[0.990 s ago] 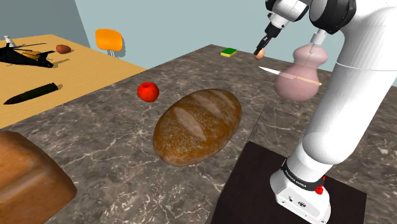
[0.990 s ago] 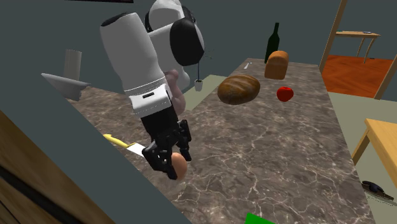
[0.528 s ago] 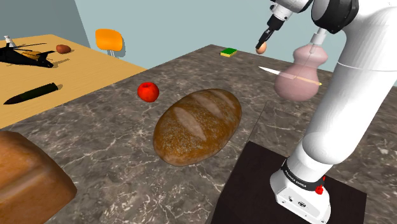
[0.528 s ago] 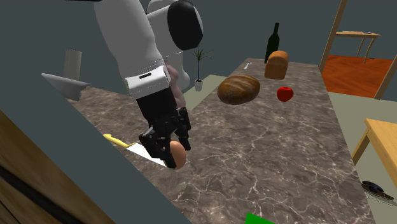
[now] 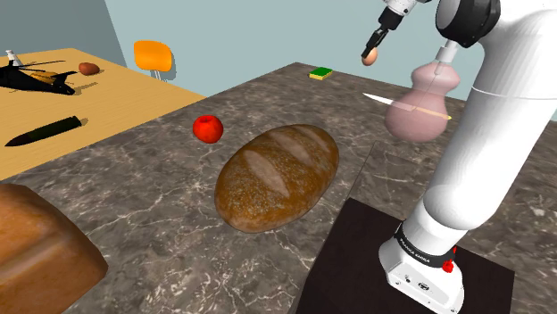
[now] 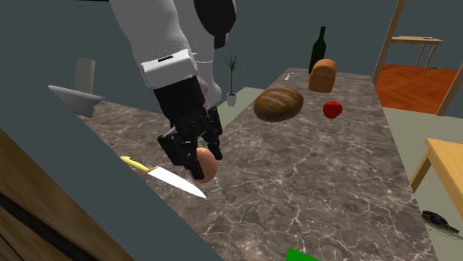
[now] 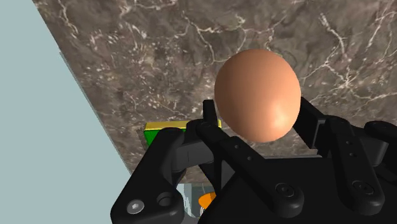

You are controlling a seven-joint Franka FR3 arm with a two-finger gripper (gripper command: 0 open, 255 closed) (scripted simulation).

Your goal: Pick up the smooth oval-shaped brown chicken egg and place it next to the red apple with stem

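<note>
The all-black 2-finger hand (image 6: 194, 154) was closed on the smooth brown oval egg (image 7: 257, 95). Its 2 fingers pressed against opposite sides of the shell, and most of the egg stuck out past the fingertips. The egg hung in the air, clear of the dark veined marble worktop (image 5: 152, 210).

In the second exterior view it hung just beside the tip of a kitchen knife with a white blade and yellow handle (image 6: 165, 175). The knife lay flat near the worktop's edge. In the wrist view, a green and yellow sponge (image 7: 167, 129) showed on the marble past the fingers, close to where the worktop met the pale blue wall.

The round red apple (image 5: 208, 128) stood on the worktop, well apart from the egg. In the shoulder view, a large brown oval bread loaf (image 5: 278, 176) lay nearer the stand than both, with the apple just off its left end. A pale pink round-bellied bottle (image 5: 423, 105) stood at that view's right, near the knife and beside the white arm. 1 more brown loaf (image 5: 36, 245) sat at that view's lower left corner. Beyond the worktop, at the upper left, stood a yellow wooden table (image 5: 125, 98) and an orange chair (image 5: 153, 56).
</note>
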